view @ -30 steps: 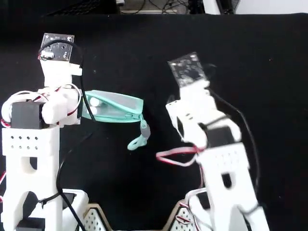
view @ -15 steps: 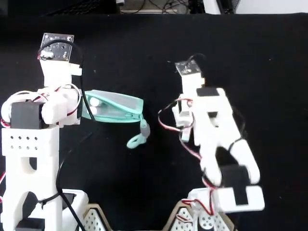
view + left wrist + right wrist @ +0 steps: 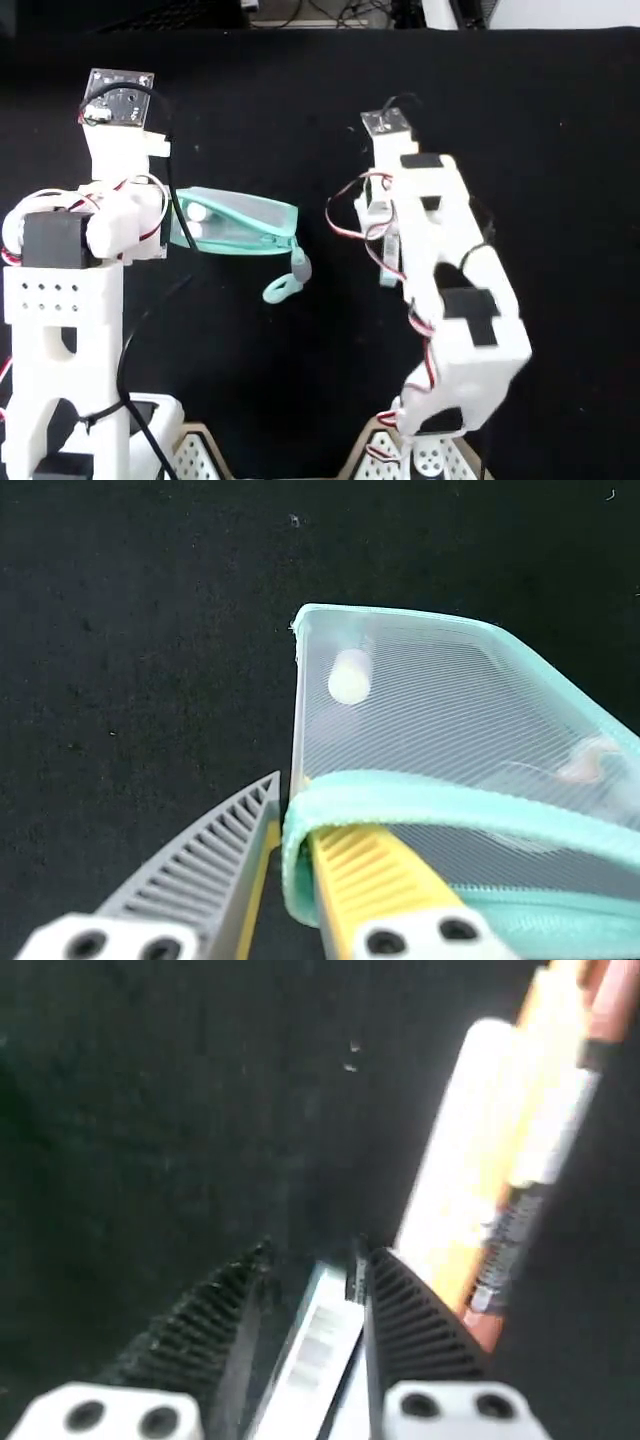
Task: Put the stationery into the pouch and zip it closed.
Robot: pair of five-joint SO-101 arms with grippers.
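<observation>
Left claw (image 3: pixel 292 815) at pouch (image 3: pixel 430 710) rim

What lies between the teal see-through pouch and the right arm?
Bare black tablecloth, seen in the high view; only the pouch's teal zipper loop reaches into it.

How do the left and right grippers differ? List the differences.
Colour: the left gripper is grey and yellow, while the right gripper is black.
Load: the left gripper is shut on the pouch at its teal rim. The right gripper sits at a white flat piece beside pens, and its grip is unclear.
Both are over the black table.
</observation>
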